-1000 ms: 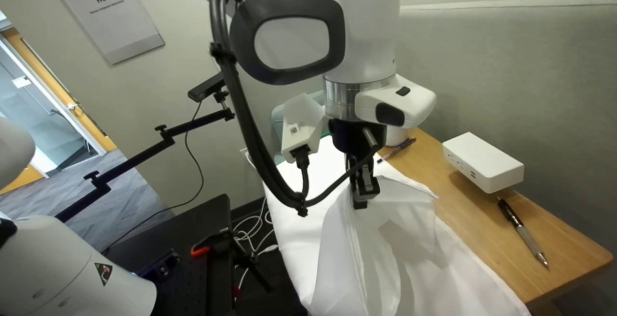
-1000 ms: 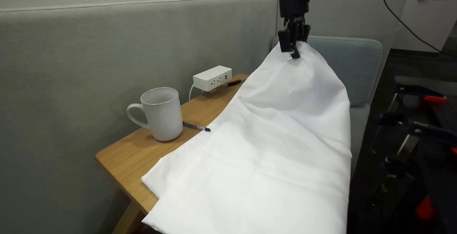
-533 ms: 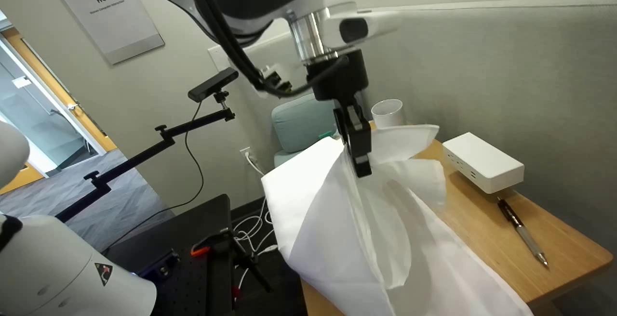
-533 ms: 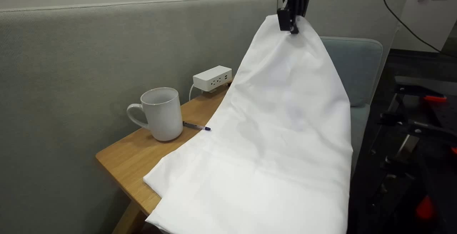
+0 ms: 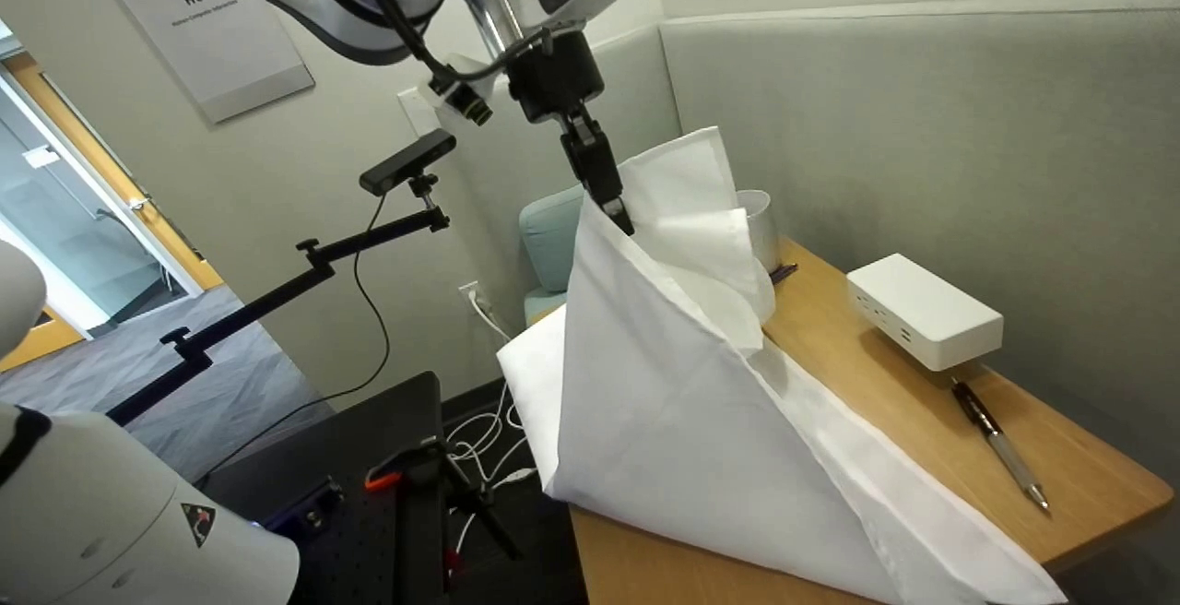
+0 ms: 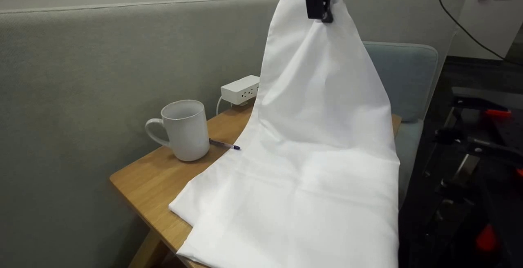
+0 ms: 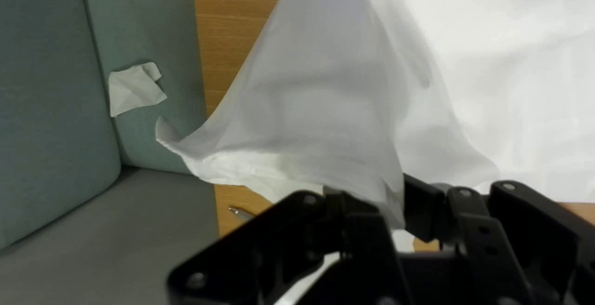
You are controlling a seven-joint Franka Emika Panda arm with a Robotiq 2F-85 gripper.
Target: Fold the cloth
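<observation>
Wrist view: the claw [image 7: 395, 205] is clamped on the white cloth [image 7: 316, 100], a pinch of it caught between the jaws. Below the claw the cloth falls away plain and soft, greyish where it shades itself and bright where it lies further off; its free edge flares out to one side of the claw and ends in a small curled corner. Both exterior views show the cloth rising to a peak at the claw, with a corner sticking up beside it, then sloping in long, gentle creases to the wooden worktop [image 6: 155, 178], where layers overlap and two corners lie staggered, well apart from the claw and lower. In an exterior view, a white mug [image 6: 186, 135] stands upright on the worktop, well below the claw and off to one side; its pale inner wall shows, but the bottom is hidden. Beside it, also below the claw, lies a pen [image 6: 224, 144] near the cloth's edge.
</observation>
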